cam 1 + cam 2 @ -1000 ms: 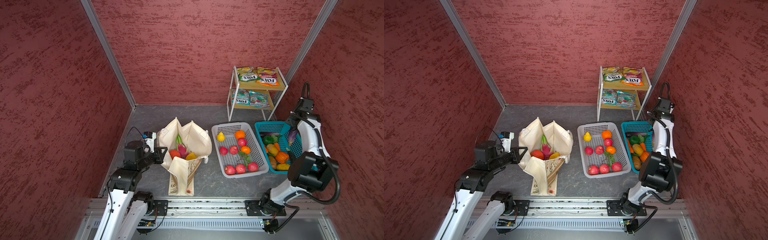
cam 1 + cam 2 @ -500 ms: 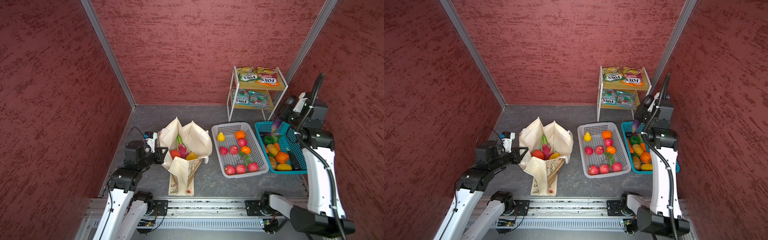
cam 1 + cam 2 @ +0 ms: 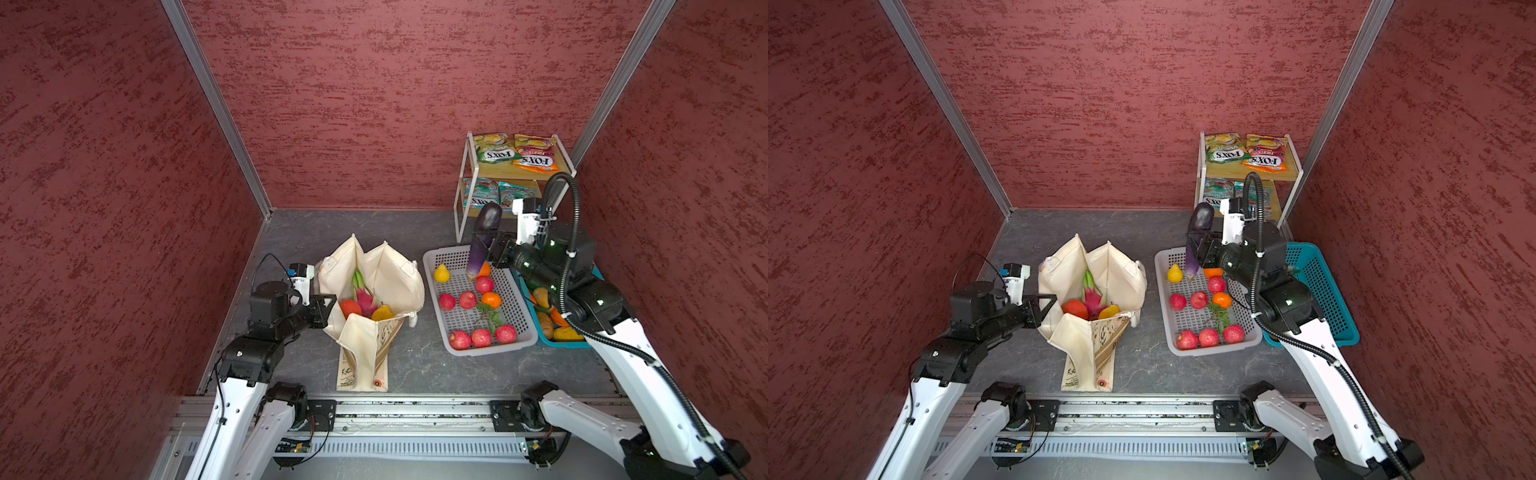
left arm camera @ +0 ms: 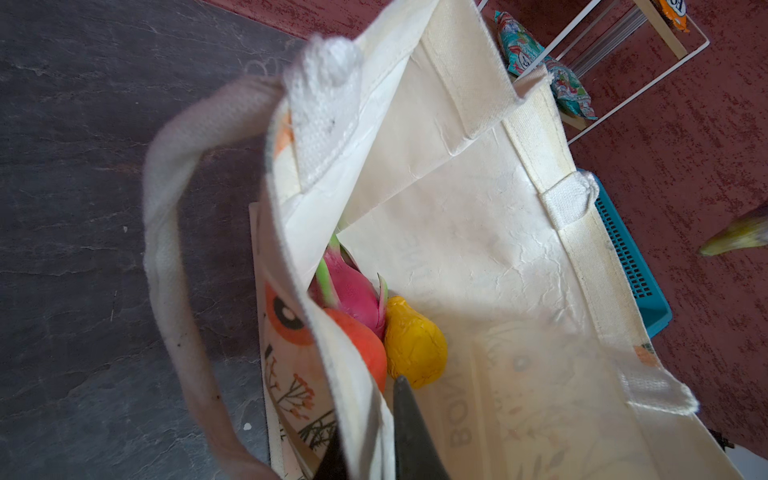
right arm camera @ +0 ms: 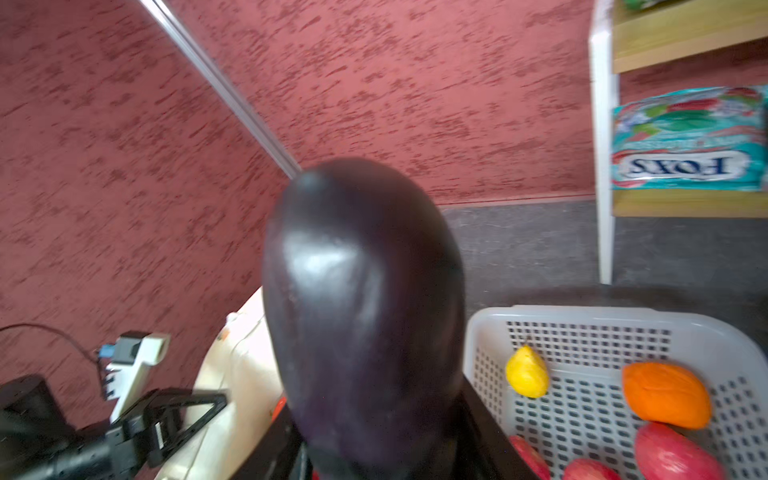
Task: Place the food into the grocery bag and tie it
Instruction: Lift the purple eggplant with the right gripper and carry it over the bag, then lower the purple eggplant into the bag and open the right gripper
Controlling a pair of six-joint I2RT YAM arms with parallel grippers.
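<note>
My right gripper [image 3: 485, 249] is clamped on the eggplant [image 3: 487, 219], upright over the grey basket's [image 3: 432, 258] far rim. The grocery bag [image 3: 392, 270] sits toward nine o'clock. My left gripper [image 3: 328, 305] is pinching its rim open, I think, though fabric hides the tips. I'd carry high, clear the rim, then lower beside the dragon fruit [image 3: 365, 297].

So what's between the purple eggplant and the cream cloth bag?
In both top views: the grey perforated basket's rim, a small yellow fruit, then bare floor.
</note>
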